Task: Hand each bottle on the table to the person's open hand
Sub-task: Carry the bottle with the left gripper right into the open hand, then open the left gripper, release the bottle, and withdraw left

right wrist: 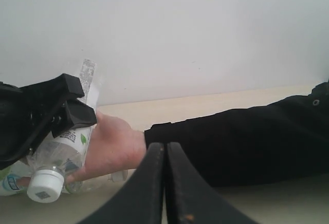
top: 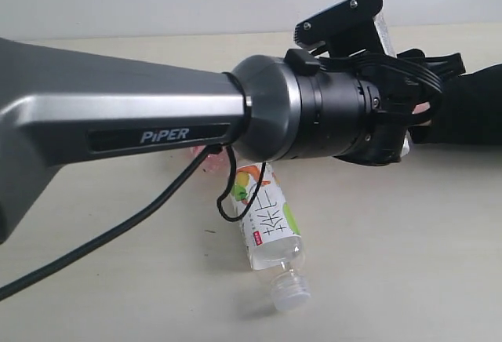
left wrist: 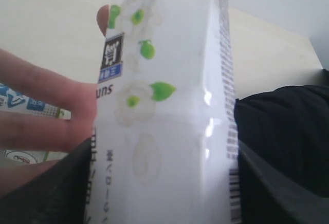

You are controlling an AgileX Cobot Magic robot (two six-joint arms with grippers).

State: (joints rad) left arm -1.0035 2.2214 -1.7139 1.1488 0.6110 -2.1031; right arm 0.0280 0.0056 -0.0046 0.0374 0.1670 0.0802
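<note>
One clear plastic fruit-labelled bottle (top: 271,236) is lying on the pale cream table (top: 408,263), apart from the person's open hand (right wrist: 110,149). Our wide-spread left gripper (left wrist: 162,183) is clamping a lime-marked plastic bottle (left wrist: 164,106) against that hand's fingers (left wrist: 46,116). Our empty right gripper (right wrist: 165,180) is sitting fully closed away from that hand.

The left arm (top: 118,110) bears "PiPER"; the lime-marked bottle (left wrist: 164,131) has a label reading "uns".
</note>
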